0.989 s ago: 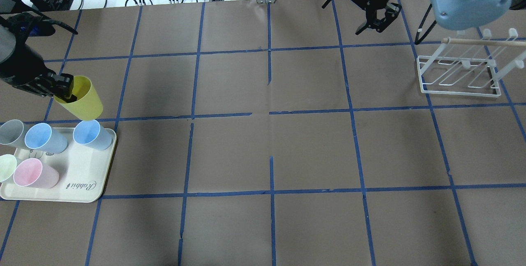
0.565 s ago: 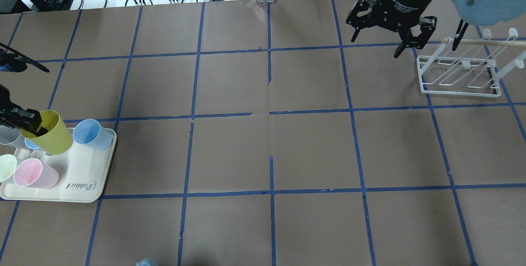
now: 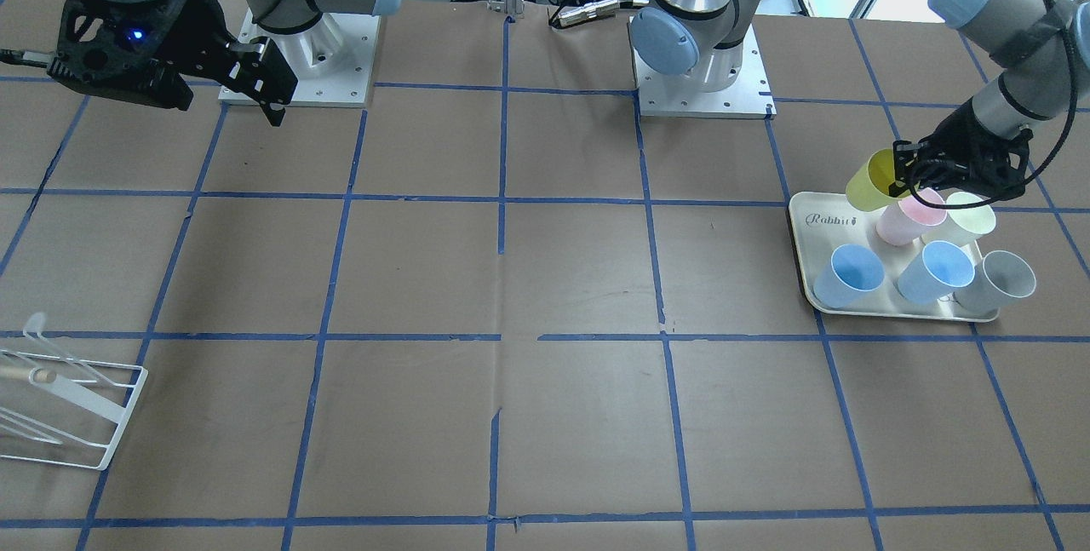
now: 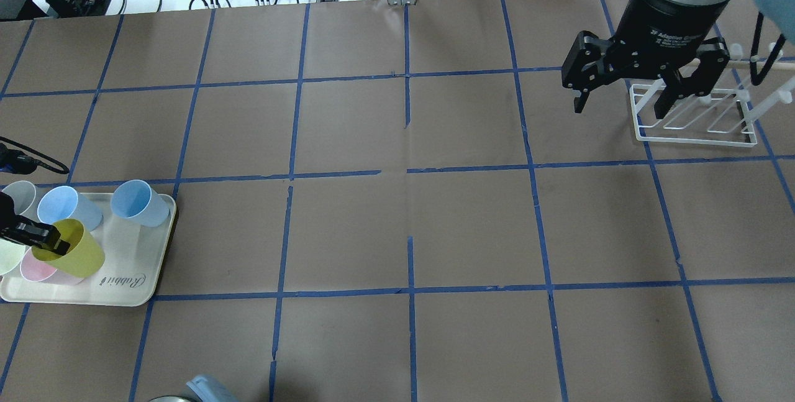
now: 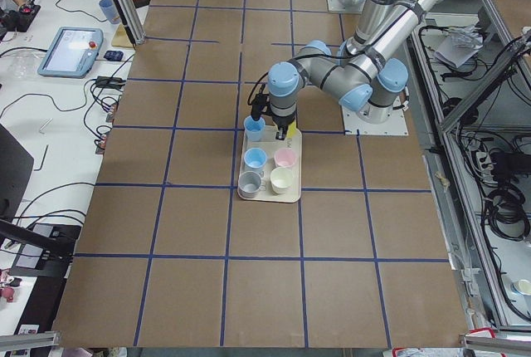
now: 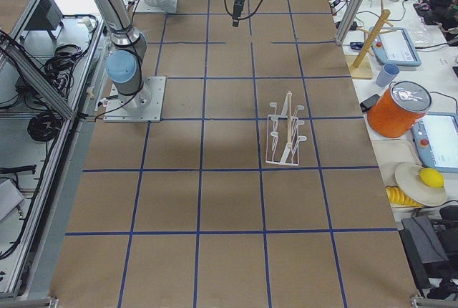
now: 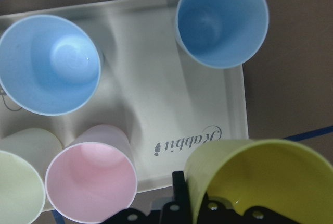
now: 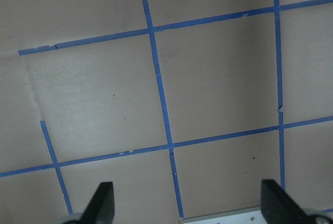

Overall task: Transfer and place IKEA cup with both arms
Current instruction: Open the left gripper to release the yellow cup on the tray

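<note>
The yellow IKEA cup (image 4: pixel 73 255) hangs tilted over the tray (image 4: pixel 140 265), partly covering the pink cup (image 4: pixel 34 270). My left gripper (image 4: pixel 45 242) is shut on the cup's rim, with one finger inside it. The cup also shows in the front view (image 3: pixel 869 182) and large at the bottom right of the left wrist view (image 7: pixel 260 182). My right gripper (image 4: pixel 623 105) is open and empty, high above the table left of the white rack (image 4: pixel 695 122). Its fingers (image 8: pixel 101 203) frame bare table in the right wrist view.
The tray holds two blue cups (image 4: pixel 140 202) (image 4: pixel 65 207), a grey cup (image 4: pixel 18 196) and a pale green cup (image 4: pixel 6 259). The white wire rack also shows in the front view (image 3: pixel 60 415). Brown paper with blue tape lines covers the table (image 4: pixel 410 228).
My left gripper carried the yellow cup from beyond the tray's far edge toward the robot, to over the pink cup. My right gripper moved right and nearer.
</note>
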Controlling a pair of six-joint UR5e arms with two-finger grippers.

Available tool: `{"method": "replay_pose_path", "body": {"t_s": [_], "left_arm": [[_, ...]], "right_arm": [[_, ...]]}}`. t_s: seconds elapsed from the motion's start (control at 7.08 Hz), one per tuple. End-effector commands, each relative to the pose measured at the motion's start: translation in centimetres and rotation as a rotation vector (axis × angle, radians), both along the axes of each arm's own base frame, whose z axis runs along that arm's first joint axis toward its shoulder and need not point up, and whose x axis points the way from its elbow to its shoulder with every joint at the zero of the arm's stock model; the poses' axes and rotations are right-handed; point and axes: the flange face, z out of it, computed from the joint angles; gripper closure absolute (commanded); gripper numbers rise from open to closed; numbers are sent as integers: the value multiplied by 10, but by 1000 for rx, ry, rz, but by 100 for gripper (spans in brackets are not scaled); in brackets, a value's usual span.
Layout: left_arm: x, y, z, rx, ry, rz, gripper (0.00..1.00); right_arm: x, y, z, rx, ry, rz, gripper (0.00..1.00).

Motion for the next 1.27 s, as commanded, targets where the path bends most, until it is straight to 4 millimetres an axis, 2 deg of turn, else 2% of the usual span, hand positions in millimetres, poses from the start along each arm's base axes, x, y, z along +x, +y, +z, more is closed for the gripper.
{"method": "replay_pose_path", "body": {"t_s": [0.0,0.28,0.42,0.71,0.85,0.99,1.13], "left_arm": [[-8,8,-22,-11,33,5,100],[-10,9,-31,-13,48,3,100],[-8,9,-34,-15,45,9,94],[-8,9,-46,-5,60,15,48],[-8,8,-49,0,64,15,32],[-6,7,-47,-5,58,21,24],[-2,3,-37,-21,38,47,19]], "right_arm": [[2,9,6,4,-9,19,0],[3,7,5,-4,-4,6,0],[2,5,3,-1,-4,19,0],[3,3,3,-9,-8,8,0],[3,0,7,-38,-8,8,0],[5,-1,7,-46,-29,3,0],[6,-1,7,-47,-35,3,0]]}}
